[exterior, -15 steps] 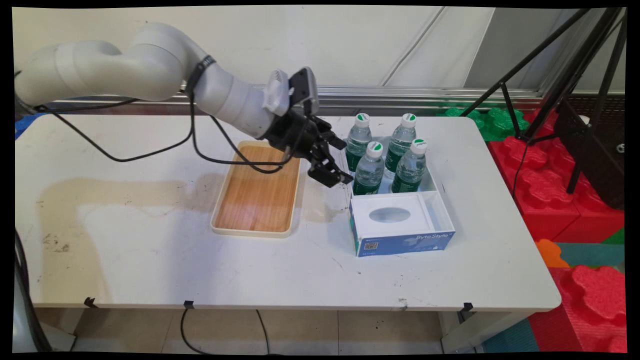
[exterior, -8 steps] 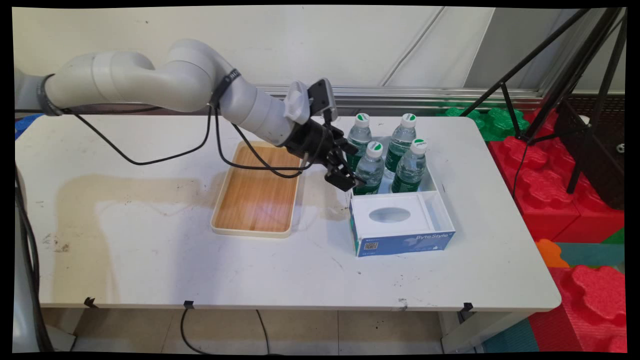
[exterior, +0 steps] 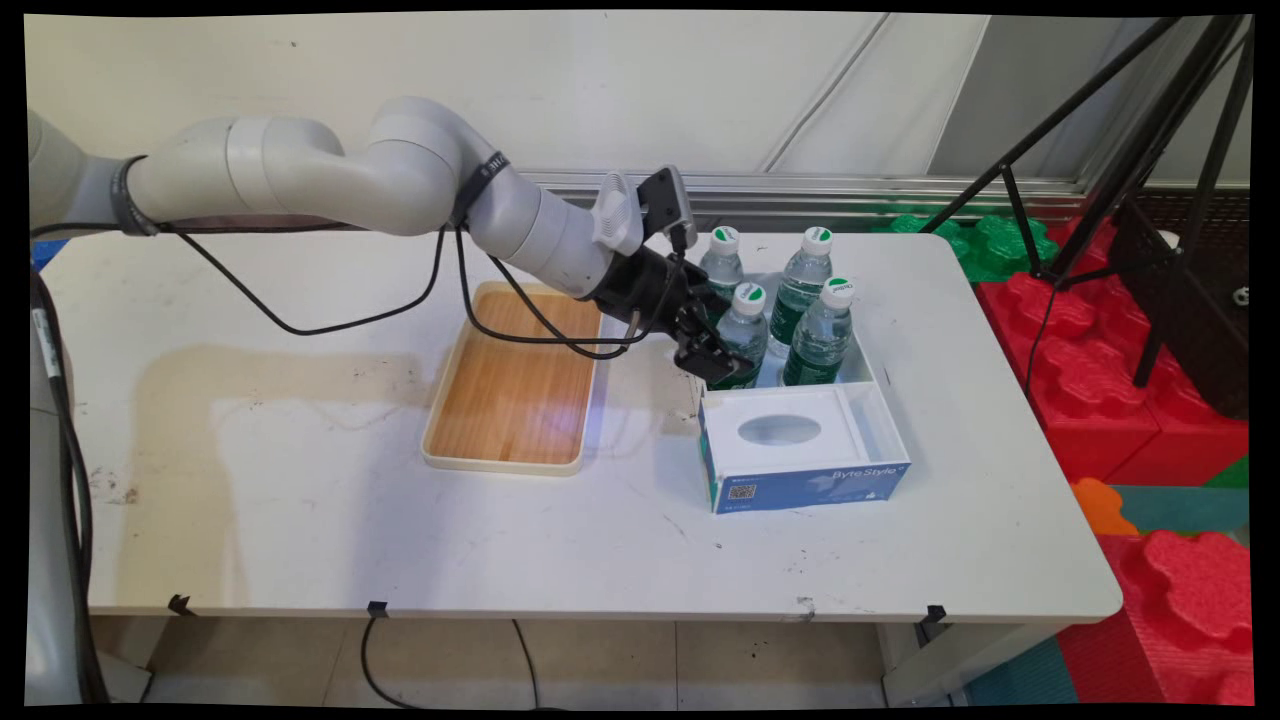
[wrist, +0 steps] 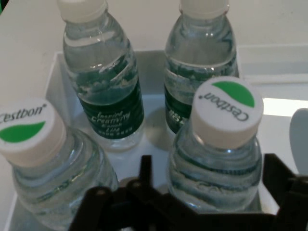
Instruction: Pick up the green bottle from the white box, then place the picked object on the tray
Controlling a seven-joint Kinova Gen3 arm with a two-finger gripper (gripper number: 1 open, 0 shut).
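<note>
Presently, main view: the arm (exterior: 330,180) reaches from the left across the table (exterior: 300,520) and its gripper (exterior: 722,358) sits at the left wall of the white box (exterior: 868,372), which stands toward the table's right edge. Four bottles stand upright in the box's far compartment, two by two; the gripper is around the near-left bottle (exterior: 741,332), about halfway up its body. A tissue pack (exterior: 800,455) fills the box's near compartment. A wooden tray (exterior: 512,378) lies in the middle of the table, just left of the gripper, apart from the box.

Hand view: the gripper (wrist: 214,202) has its fingers spread wide, one finger (wrist: 145,174) on one side of a white-capped bottle (wrist: 216,159) and the other on the opposite side; the bottle stands between them, and whether the pads touch it cannot be told. A second capped bottle (wrist: 45,168) stands just beside the first, outside the fingers. Two more bottles (wrist: 108,86) stand behind, against the box's far wall (wrist: 149,72)
</note>
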